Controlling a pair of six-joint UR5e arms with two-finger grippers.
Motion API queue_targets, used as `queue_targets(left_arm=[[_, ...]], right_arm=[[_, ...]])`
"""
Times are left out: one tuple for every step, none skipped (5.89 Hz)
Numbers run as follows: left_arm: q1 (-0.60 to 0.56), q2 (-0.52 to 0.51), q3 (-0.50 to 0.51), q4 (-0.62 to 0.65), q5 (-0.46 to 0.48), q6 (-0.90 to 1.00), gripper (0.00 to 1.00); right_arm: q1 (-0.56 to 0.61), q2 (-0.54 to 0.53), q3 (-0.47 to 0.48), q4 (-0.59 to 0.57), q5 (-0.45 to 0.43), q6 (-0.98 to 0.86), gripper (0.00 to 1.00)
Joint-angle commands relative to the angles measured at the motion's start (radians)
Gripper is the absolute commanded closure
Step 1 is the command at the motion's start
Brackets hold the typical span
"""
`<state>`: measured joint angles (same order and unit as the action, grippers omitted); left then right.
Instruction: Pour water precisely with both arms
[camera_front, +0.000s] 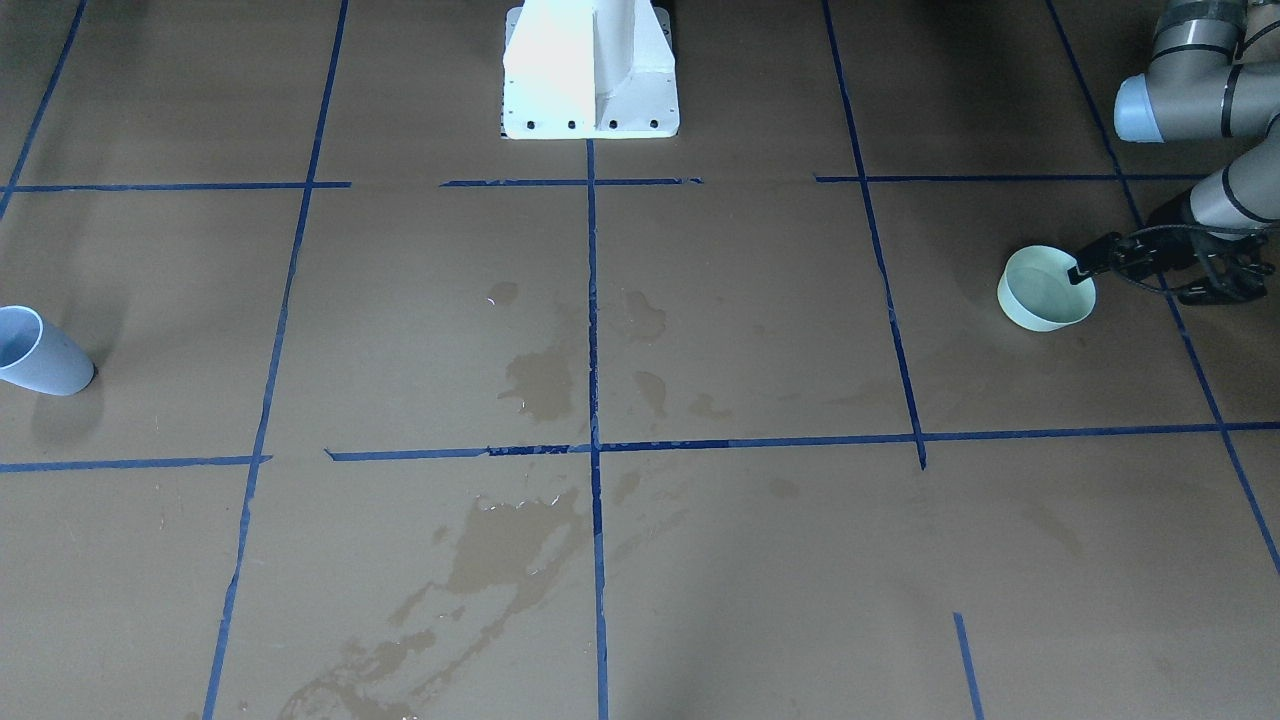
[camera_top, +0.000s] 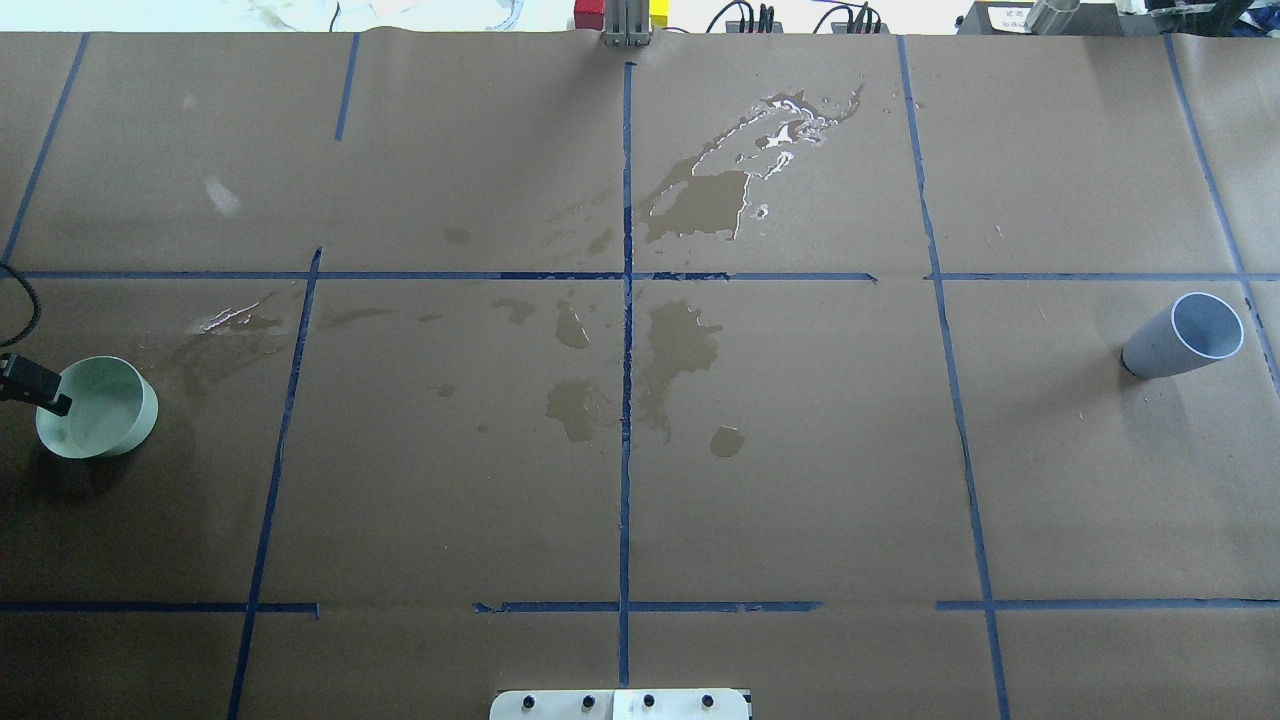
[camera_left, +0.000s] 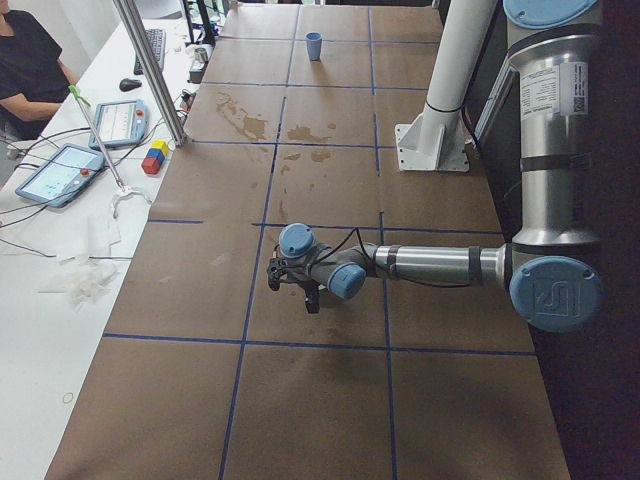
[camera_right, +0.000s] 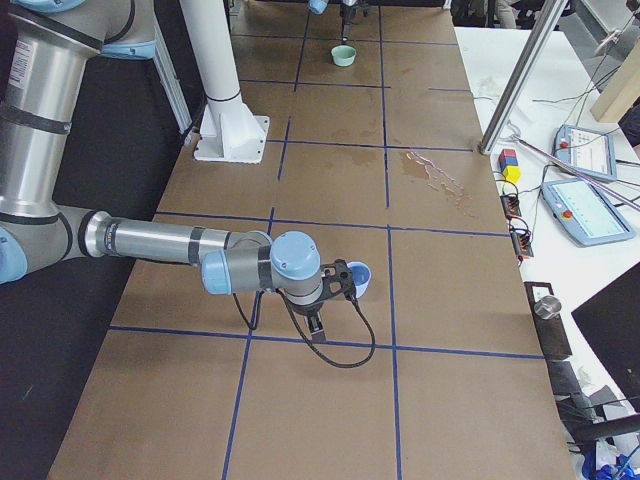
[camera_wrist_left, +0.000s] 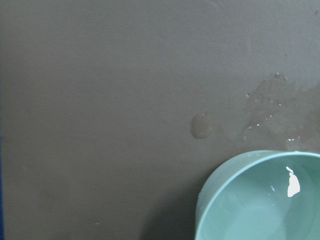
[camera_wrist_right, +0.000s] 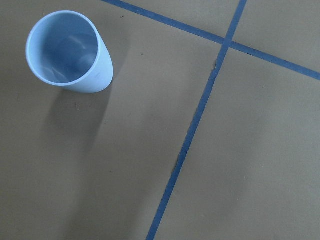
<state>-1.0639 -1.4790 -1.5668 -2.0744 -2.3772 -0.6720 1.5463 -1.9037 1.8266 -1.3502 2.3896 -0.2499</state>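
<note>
The water (camera_wrist_left: 260, 212) is held in the pale green round bowl (camera_front: 1040, 318) at the robot's left end of the brown paper-covered surface (camera_front: 750, 330). The bowl's rim is touched by the left gripper (camera_front: 1085, 266); it is not clamped. The pale blue tapered plastic cup (camera_top: 1160, 352) is stood upright at the opposite end, just beside the right gripper (camera_right: 340, 285), which is open.

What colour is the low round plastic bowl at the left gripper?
Pale mint green. The low round plastic bowl shows best in the front-facing exterior view.
</note>
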Motion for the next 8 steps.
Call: queue_targets(left_arm=[[0.010,-0.030,0.034,-0.001,0.001,0.002,0.53],[0.010,-0.030,0.031,-0.003,-0.002,0.002,0.85],[0.010,-0.030,0.025,-0.004,-0.003,0.002,0.98],[0.010,-0.032,0.021,-0.012,-0.005,-0.001,1.00],[0.010,-0.052,0.014,-0.035,-0.008,-0.008,1.00],[0.010,-0.088,-0.019,-0.032,-0.034,-0.062,1.00],[0.012,-0.124,-0.074,-0.026,-0.069,-0.152,1.00],[0.059,-0.153,-0.123,-0.026,-0.063,-0.210,1.00]], right_arm=[[0.000,0.000,0.002,0.006,-0.001,0.000,0.00],[0.000,0.002,0.002,0.006,-0.003,0.000,0.00],[0.000,0.005,0.002,0.006,-0.003,0.001,0.00],[0.000,0.005,0.003,0.006,-0.003,0.001,0.00],[0.000,0.005,0.003,0.006,-0.001,0.001,0.00],[0.000,0.005,0.005,0.006,-0.001,0.001,0.00],[0.000,0.005,0.005,0.006,-0.001,0.001,0.00],[0.000,0.005,0.005,0.006,-0.003,0.001,0.00]])
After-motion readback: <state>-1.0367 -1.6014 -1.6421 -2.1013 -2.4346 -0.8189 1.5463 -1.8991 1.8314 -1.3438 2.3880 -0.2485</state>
